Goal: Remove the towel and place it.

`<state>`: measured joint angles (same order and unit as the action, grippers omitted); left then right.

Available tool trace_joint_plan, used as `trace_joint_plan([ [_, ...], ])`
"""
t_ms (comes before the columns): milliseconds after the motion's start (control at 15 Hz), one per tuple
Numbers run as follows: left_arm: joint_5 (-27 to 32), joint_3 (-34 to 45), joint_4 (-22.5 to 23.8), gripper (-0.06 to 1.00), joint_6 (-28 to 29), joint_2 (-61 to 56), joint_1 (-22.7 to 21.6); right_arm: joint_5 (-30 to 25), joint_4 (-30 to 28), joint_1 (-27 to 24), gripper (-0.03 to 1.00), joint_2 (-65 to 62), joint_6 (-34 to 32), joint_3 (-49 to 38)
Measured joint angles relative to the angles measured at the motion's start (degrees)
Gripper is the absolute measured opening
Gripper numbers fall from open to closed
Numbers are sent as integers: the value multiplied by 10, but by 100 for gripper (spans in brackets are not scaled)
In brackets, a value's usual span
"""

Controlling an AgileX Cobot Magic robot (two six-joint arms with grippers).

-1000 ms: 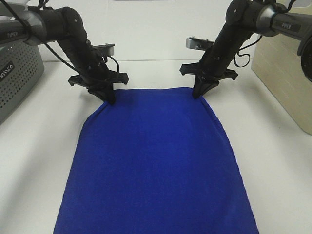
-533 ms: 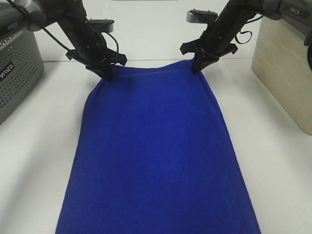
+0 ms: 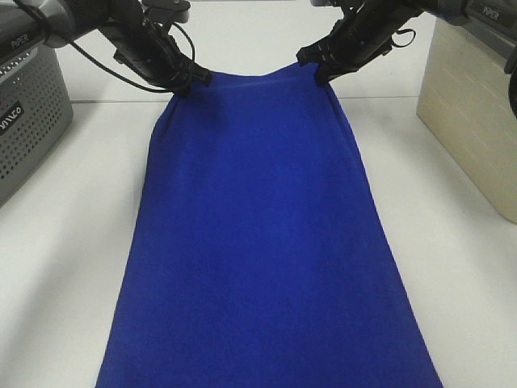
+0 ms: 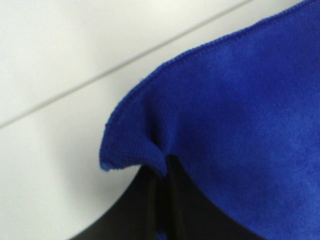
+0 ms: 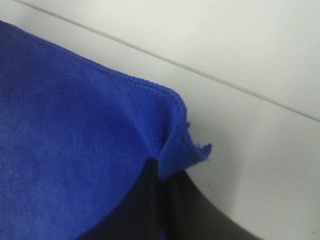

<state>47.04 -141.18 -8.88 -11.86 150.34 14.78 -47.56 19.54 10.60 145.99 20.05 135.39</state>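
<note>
Left of the towel (image 3: 258, 242), the left gripper (image 3: 187, 85) is clamped on its far corner; the right gripper (image 3: 321, 74) pinches the opposite far corner. The far edge is lifted, the rest drapes toward us. Placing remains undone.

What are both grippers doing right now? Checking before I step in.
Left gripper: shut on the towel, far corner.
Right gripper: shut on the towel's other far corner.
</note>
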Motion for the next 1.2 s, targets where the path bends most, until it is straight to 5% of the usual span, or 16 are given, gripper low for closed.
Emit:
trace_joint_plan([
  [267, -87, 0, 10, 1, -25, 0, 0, 50, -3, -1, 2, 0, 4, 0],
  [1200, -188, 0, 29, 1, -30, 60, 0, 139, -3, -1, 2, 41, 30, 2],
])
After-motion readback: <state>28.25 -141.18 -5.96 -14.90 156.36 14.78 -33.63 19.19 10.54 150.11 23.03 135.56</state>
